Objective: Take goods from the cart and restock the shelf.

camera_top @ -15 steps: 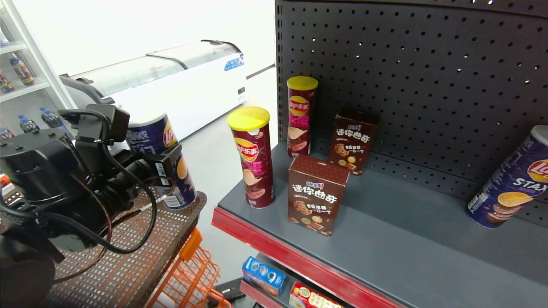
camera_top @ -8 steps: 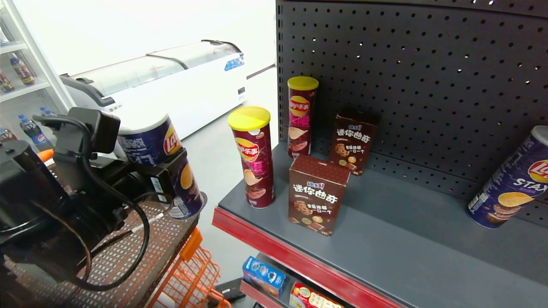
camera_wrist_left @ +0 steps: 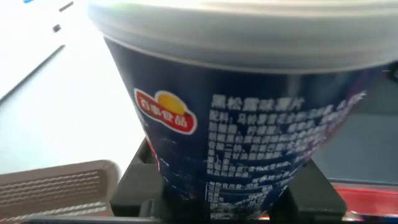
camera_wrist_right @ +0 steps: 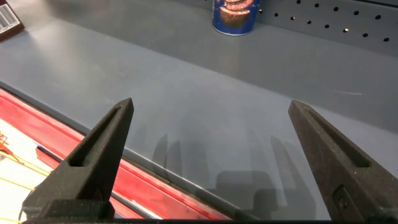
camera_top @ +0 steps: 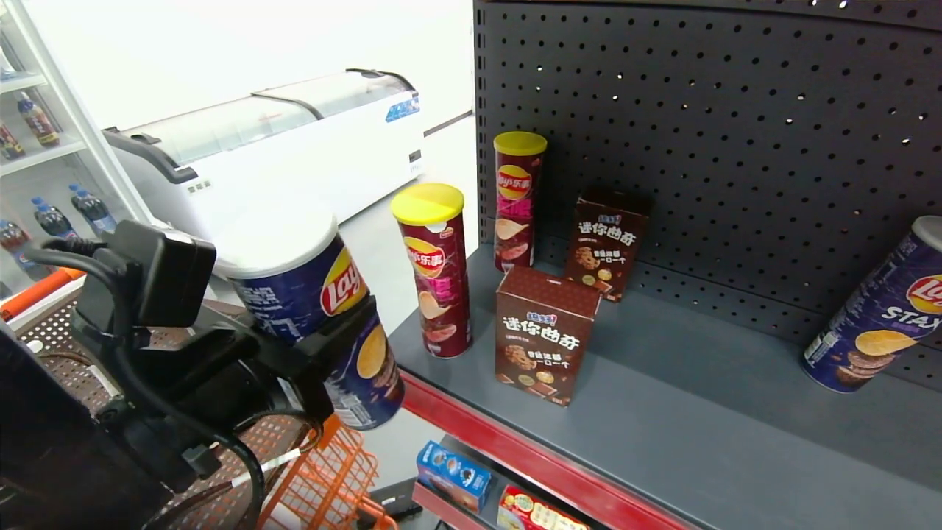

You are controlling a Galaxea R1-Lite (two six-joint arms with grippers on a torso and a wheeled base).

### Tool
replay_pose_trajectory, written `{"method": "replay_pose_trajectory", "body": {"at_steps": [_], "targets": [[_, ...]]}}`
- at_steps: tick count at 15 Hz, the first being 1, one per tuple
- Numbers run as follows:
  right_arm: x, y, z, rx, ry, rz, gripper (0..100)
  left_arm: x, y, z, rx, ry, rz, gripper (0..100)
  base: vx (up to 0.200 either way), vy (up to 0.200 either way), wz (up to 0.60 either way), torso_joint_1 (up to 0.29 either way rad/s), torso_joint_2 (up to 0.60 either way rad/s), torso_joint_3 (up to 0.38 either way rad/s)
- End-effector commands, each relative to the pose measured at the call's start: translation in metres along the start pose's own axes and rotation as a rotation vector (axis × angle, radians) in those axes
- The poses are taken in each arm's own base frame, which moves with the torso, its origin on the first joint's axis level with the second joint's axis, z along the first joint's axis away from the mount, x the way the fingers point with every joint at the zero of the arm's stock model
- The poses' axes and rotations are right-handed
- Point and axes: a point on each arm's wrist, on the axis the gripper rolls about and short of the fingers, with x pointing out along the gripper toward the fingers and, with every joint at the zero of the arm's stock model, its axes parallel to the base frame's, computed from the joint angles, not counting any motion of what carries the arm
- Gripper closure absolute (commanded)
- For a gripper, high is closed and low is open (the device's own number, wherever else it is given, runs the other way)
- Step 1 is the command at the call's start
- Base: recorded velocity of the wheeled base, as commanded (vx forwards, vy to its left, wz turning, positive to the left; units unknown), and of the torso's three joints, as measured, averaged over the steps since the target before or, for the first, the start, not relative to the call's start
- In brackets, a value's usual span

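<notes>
You're mid-carry: your left pincer (camera_top: 335,346) grips the blue crisp can (camera_top: 294,287) upright, in the air between the cart (camera_top: 324,471) and the red front edge of the shelf (camera_top: 699,412). Your right pincer (camera_wrist_right: 211,107) hangs spread wide over bare shelf. Next, I'd judge, lift the can over that edge and set it down clear of the yellow-lidded can (camera_top: 434,272).

A shop: a pegboard-backed shelf (camera_top: 699,419) on the right carries chip cans (camera_top: 436,272) and biscuit boxes (camera_top: 543,335), with a glass-topped chest freezer (camera_top: 294,151) and a drinks cooler (camera_top: 44,153) of bottles far left
</notes>
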Motion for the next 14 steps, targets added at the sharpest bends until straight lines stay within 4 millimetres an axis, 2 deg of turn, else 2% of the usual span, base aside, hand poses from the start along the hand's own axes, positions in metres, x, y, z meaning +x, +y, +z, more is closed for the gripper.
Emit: {"method": "replay_pose_trajectory", "body": {"at_steps": [1,7,14], "targets": [[0.0,0.0,0.0,0.0,0.001,0.001,0,-0.003,-0.007,0.001,-0.006,-0.003,-0.035,100,0.0,0.0,0.0,0.0,0.0,0.0],[0.0,0.0,0.0,0.0,0.001,0.001,0,-0.014,-0.011,-0.011,0.003,0.039,-0.148,100,0.0,0.0,0.0,0.0,0.0,0.0],[0.0,0.0,0.0,-0.002,0.001,0.007,0,-0.022,-0.016,-0.009,0.002,0.071,-0.351,100,0.0,0.0,0.0,0.0,0.0,0.0]]}}
